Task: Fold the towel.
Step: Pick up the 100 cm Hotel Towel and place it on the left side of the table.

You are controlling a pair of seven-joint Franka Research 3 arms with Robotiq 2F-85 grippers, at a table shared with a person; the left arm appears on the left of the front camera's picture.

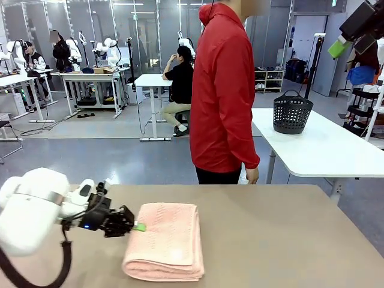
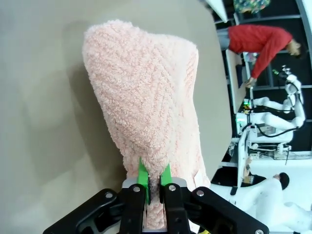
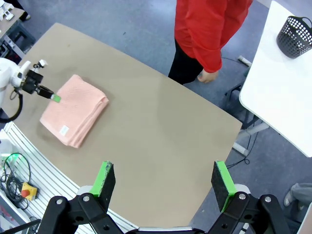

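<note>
The salmon-pink towel [image 1: 165,240] lies folded into a thick stack on the tan table [image 1: 270,240], left of centre near the front edge. My left gripper [image 1: 137,227] sits low at the towel's left edge. In the left wrist view its green pads [image 2: 142,178] stand close together, shut on the towel's [image 2: 146,97] near edge. High above the table my right gripper [image 3: 162,180] hangs open with nothing between its fingers, and from there the towel [image 3: 73,109] and the left arm [image 3: 14,75] lie far below. In the front view the right gripper [image 1: 343,43] is at the top right.
A person in a red jacket [image 1: 222,90] stands at the table's far edge, one hand [image 1: 252,175] hanging by the side. A black basket [image 1: 292,113] stands on a white table [image 1: 324,150] behind to the right. The tan table's right half is bare.
</note>
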